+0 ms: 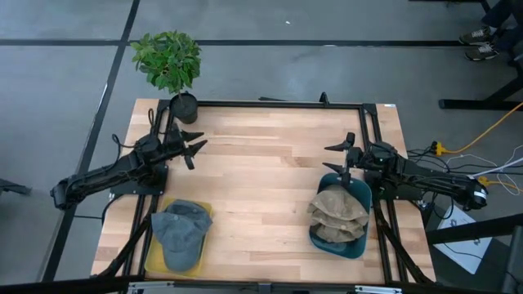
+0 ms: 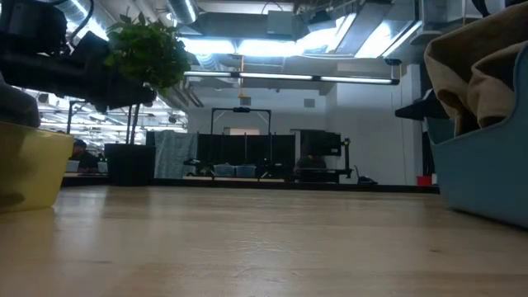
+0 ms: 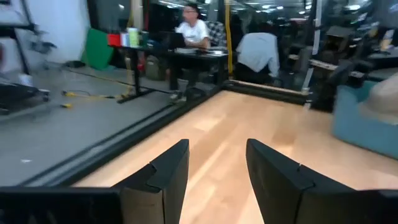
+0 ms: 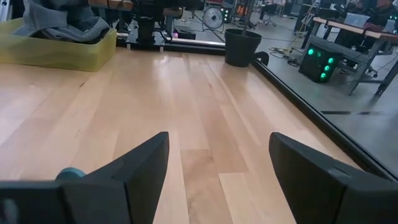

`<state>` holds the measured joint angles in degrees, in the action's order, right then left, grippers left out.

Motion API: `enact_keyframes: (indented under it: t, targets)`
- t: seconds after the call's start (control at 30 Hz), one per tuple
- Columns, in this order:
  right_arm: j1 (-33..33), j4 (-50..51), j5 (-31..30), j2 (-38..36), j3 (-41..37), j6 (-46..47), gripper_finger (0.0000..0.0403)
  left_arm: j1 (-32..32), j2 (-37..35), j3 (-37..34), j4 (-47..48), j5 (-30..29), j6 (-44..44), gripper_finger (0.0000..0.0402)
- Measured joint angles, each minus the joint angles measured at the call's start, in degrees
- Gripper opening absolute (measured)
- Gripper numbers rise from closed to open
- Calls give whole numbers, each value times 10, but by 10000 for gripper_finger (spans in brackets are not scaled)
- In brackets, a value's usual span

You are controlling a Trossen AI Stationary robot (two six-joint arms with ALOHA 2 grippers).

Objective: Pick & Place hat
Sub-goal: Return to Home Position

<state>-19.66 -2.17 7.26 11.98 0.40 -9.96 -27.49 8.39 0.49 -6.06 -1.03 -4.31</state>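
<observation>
Here left gripper (image 1: 196,148) and right gripper (image 1: 335,158) are both part open, empty; right seemingly overhangs blue bin (image 1: 327,243).

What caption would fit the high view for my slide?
Blue cap in yellow bin, brown caps in blue bin; left gripper and right gripper open, empty.

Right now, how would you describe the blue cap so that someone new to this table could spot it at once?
Start with the wooden table and go to the corner at the lower left of the high view, where a yellow bin sits. The blue cap lies in that bin. It is the only slate-blue cap; the others are brown caps, piled in the blue bin on the right side.
</observation>
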Motion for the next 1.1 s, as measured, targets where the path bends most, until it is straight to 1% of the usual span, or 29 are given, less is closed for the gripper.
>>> enact_keyframes:
  t: [0.1,0.17,0.37,0.57,0.63,0.73,0.8,0.93,1.0,1.03,1.1]
  targets:
    - [0,-2,0,5,1,-17,275,0,-7,0,18,-22,33,157]
    - [0,-2,-3,12,1,-25,275,0,-9,0,40,-24,52,157]
    - [0,3,-35,26,1,-23,275,0,0,0,52,-9,77,157]
    - [0,7,-35,30,1,-11,275,0,14,0,52,-6,59,157]
    - [0,-8,-19,29,0,3,275,0,14,0,50,0,46,157]
    - [0,-48,31,29,0,7,275,0,13,0,29,26,56,157]
    - [0,-78,58,29,0,7,275,0,13,0,20,33,56,157]
    - [0,-148,73,29,0,6,275,0,13,0,16,32,56,157]
    - [0,-170,56,29,0,-5,275,0,13,0,16,32,56,157]
    - [0,-175,36,29,0,-17,275,0,13,0,16,32,56,157]
    - [0,-176,-27,29,0,-41,275,0,13,0,16,32,56,157]
